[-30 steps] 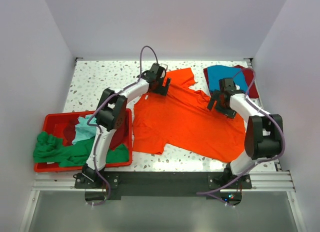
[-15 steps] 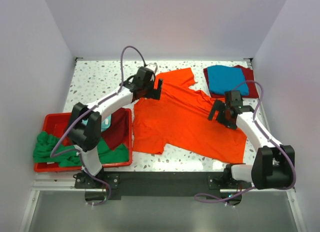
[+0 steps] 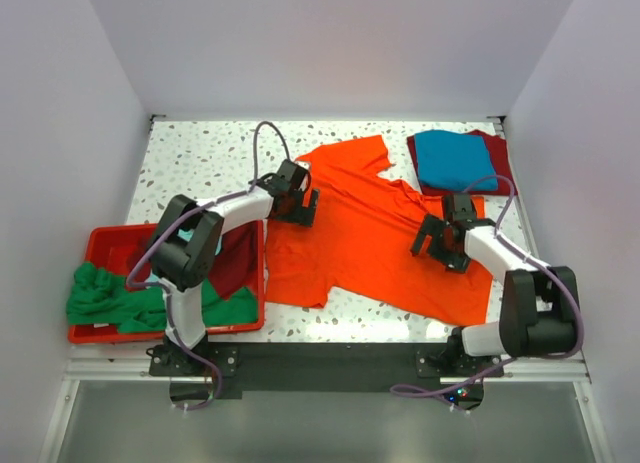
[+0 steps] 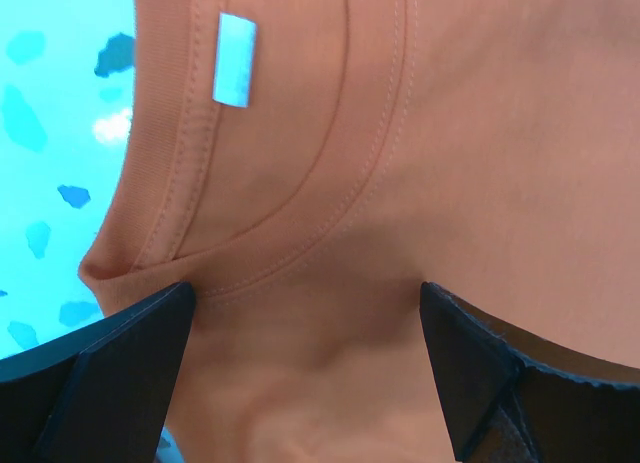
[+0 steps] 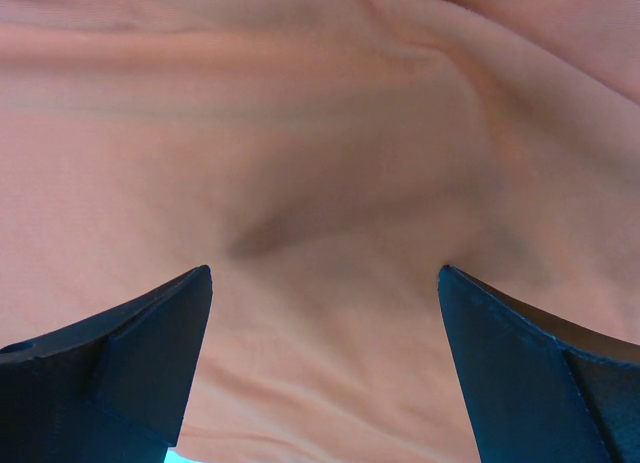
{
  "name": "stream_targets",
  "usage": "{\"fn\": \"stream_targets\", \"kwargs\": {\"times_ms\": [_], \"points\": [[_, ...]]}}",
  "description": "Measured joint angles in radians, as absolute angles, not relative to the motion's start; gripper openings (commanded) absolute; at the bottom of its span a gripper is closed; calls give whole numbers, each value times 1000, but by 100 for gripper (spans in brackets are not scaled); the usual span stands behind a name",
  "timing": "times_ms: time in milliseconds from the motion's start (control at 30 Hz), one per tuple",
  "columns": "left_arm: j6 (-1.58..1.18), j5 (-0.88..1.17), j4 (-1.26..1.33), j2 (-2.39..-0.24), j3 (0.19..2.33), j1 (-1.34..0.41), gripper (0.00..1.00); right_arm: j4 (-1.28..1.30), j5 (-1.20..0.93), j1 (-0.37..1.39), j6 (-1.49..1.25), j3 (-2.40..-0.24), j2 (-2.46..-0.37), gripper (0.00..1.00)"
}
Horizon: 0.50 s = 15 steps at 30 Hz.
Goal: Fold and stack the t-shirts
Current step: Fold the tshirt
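Orange t-shirt under left tool, right tool.

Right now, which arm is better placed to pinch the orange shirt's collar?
Left. The left gripper, open, is at the collar of the orange t-shirt; the right gripper, open, faces plain cloth.

Matt knit cloth on speckled stone-look desk
Orange t-shirt soft, matt, finely ribbed at stitched collar; red bin smooth glossy plastic; jaws dull black.
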State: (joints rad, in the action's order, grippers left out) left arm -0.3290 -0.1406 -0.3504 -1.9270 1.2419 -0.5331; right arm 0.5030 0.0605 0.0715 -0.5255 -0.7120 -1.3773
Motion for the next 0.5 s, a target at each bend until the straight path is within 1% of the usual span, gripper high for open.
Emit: {"fn": "stream_targets", "kwargs": {"times_ms": [233,500], "points": [[-327,-139,-297,-1955,1266,-514,100,489,89,72,-533,-747,-1442,99],[-291,-123,-276,-2043,1380,-503,100,494,146,71,-536,-830,-1536,99]]}}
